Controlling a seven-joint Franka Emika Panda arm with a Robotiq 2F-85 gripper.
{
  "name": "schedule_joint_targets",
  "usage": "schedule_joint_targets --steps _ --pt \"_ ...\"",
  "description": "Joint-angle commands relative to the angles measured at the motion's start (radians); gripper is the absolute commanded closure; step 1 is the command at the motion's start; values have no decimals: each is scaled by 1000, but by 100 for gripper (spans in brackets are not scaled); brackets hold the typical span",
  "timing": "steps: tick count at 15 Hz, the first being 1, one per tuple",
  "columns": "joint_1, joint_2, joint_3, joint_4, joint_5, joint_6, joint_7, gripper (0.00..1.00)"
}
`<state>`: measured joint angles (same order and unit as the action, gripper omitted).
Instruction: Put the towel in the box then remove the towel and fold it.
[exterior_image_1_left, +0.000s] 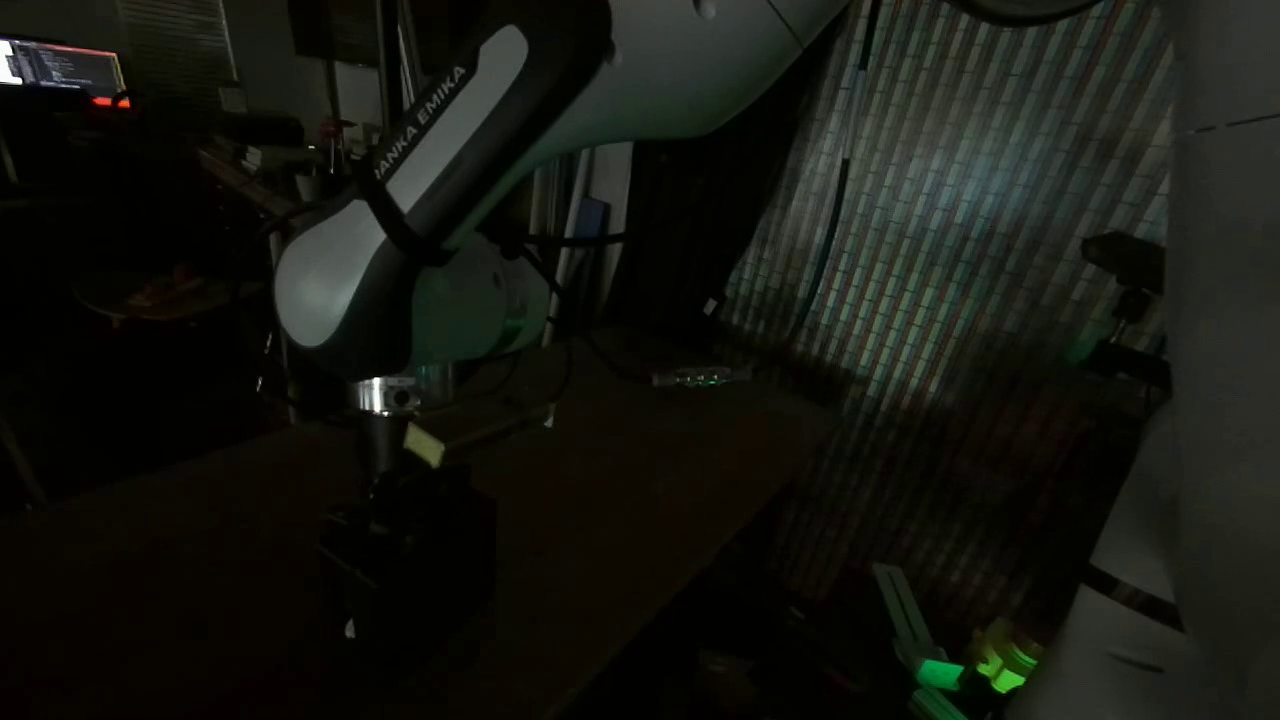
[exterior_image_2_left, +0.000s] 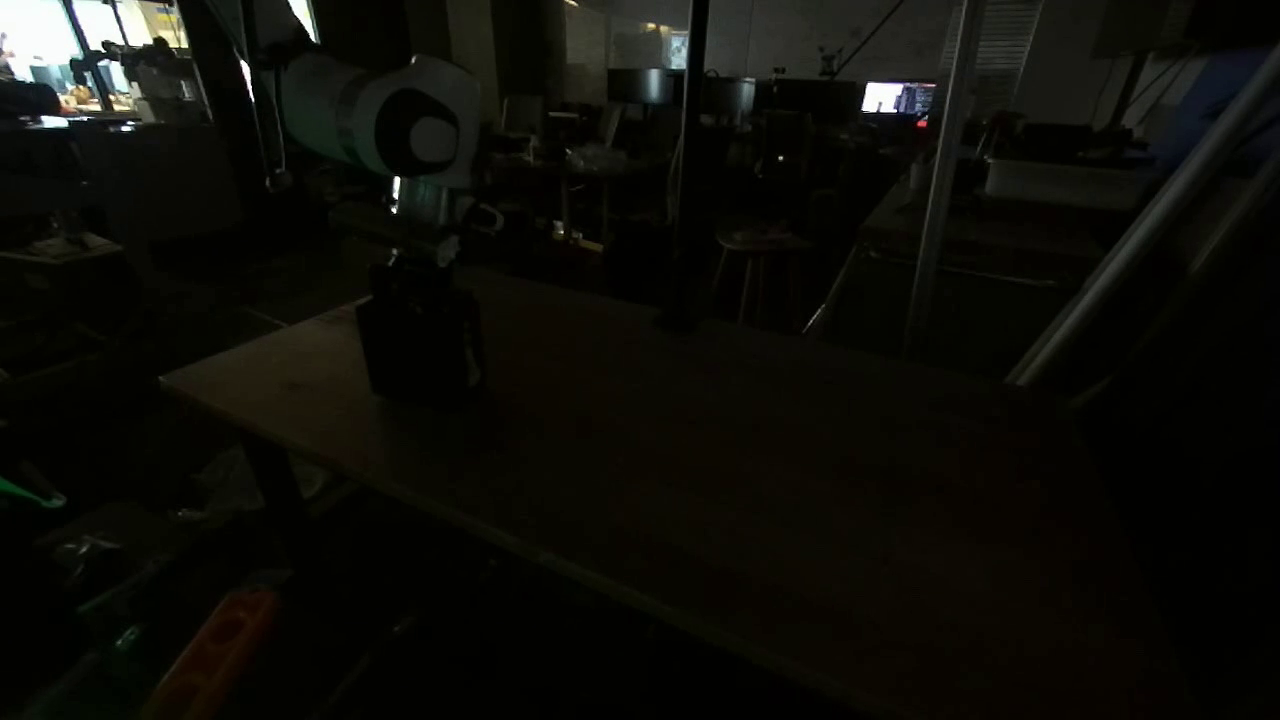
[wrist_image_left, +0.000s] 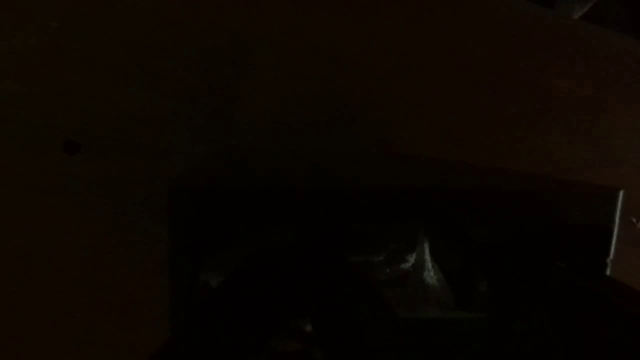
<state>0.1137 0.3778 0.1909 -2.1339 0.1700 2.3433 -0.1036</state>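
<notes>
A pale, creased patch, apparently the towel (wrist_image_left: 427, 280), shows in the wrist view inside the black box (exterior_image_2_left: 420, 350), near the fingers. The fingers are lost in darkness at the box's mouth; how far apart they are, and whether they grip the towel, I cannot tell. Above them the Franka Panda arm (exterior_image_1_left: 460, 130) slopes down to a near-vertical wrist (exterior_image_1_left: 386, 397). Below, the box stands on the brown surface (exterior_image_2_left: 700, 450).
</notes>
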Motion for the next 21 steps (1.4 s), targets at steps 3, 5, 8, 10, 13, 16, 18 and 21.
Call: schedule_joint_targets --steps 3,5,8,10,13,16,18,21 --pt "-11 20 11 -28 34 36 -41 41" --pt "-11 25 13 -25 34 35 -46 74" --pt "-11 31 16 -31 41 35 -55 96" --pt "-11 25 13 -41 37 31 -54 100" --pt "-12 5 10 -51 34 23 -45 98" --pt "-7 -21 7 -59 28 10 -29 97" --pt "-3 -49 3 -61 18 -8 -15 97" --pt "5 -107 -13 -58 -18 -50 12 97"
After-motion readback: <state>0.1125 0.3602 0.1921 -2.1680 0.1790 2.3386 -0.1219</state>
